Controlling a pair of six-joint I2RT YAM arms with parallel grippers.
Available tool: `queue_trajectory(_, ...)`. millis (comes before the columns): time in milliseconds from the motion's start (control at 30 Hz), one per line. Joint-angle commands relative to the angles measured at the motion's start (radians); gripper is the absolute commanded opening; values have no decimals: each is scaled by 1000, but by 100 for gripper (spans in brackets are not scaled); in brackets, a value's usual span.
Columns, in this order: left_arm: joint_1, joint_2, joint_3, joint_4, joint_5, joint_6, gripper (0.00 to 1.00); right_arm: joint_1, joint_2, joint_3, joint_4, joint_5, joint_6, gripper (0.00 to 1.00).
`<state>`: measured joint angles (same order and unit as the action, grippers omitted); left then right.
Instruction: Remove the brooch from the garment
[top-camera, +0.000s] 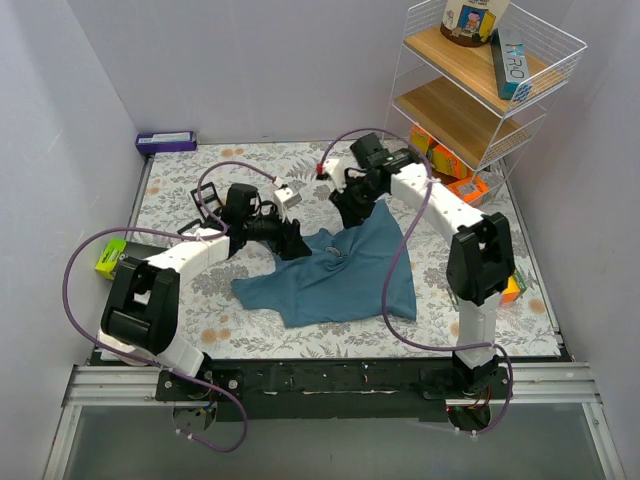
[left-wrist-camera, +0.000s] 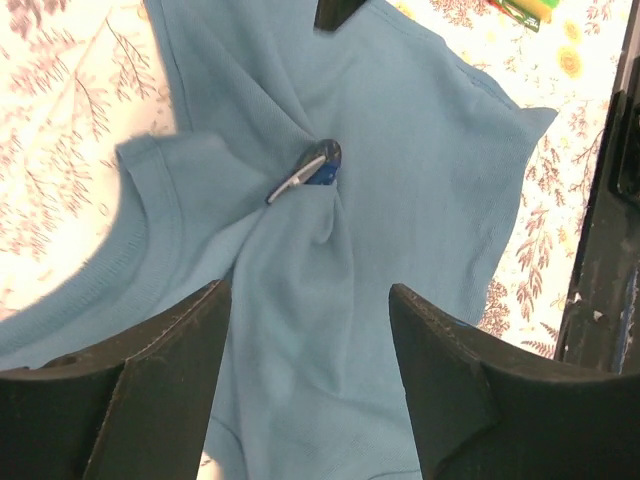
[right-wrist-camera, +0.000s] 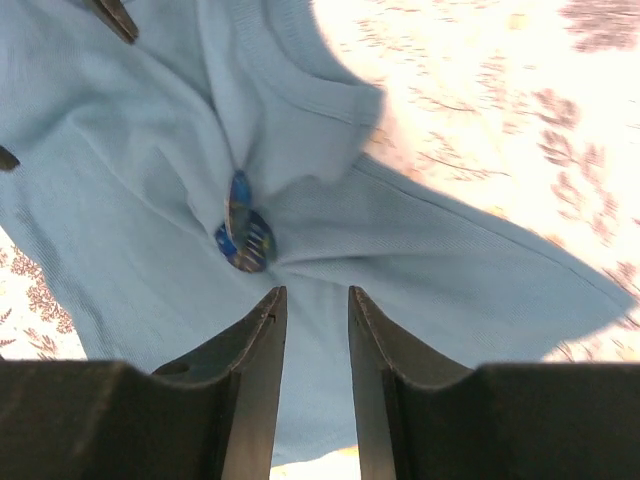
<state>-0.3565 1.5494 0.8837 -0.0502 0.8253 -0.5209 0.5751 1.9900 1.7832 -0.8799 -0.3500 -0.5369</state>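
Top external: garment (top-camera: 335, 280) lies crumpled mid-bench (top-camera: 200, 190), both arms meeting over its far edge; brooch (top-camera: 338, 252) is a speck in the folds between them. Left wrist: left fingers (left-wrist-camera: 170, 370) are spread wide and hold nothing, hovering over cloth whose pleats radiate from the brooch (left-wrist-camera: 310, 170); the pin evidently gathers the fabric. Right wrist: right fingers (right-wrist-camera: 250, 380) are parted narrowly, empty, aimed just short of the brooch (right-wrist-camera: 243, 228), not yet freed. Judgement: left is moving in to pluck, right drawing away.
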Motion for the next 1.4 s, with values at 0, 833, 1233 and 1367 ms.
queue_trajectory(0, -19, 26, 191, -246, -52, 229, 64, -109, -149, -60, 44, -60, 57, 39)
queue_trajectory(833, -452, 604, 1064, -1045, -661, 769, 49, -435, -539, -468, 140, 63, 219, 38)
queue_trajectory(1233, -455, 638, 1129, -1105, -693, 788, 48, -451, -571, -527, 156, 34, 235, 37)
queue_trajectory(1367, -455, 638, 1103, -1083, -673, 789, 45, -455, -557, -498, 148, 34, 235, 37)
